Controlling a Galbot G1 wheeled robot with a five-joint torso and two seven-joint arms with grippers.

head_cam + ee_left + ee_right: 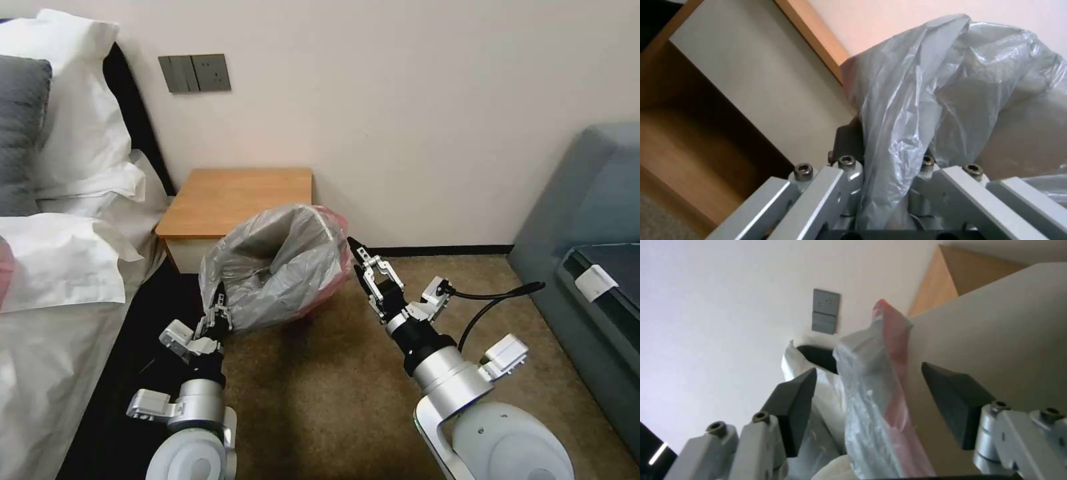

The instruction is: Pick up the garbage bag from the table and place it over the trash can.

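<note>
The garbage bag [280,263], crinkly grey plastic with a pinkish-red edge, stands puffed open in front of the table [233,193]. My left gripper [219,308] is shut on the bag's near-left edge; in the left wrist view the plastic [907,110] runs down between the closed-in fingers [849,140]. At the bag's right side my right gripper [357,257] is open, and the bag's red-edged fold [880,373] stands between its spread fingertips [793,400]. The trash can is hidden under the bag in the head view; brown carpet shows beneath the plastic.
A bed with white pillows [60,267] lies close on the left. A grey sofa [587,240] stands at the right. The wall with a switch plate [195,73] is behind the nightstand. Brown carpet [320,400] lies open between my arms.
</note>
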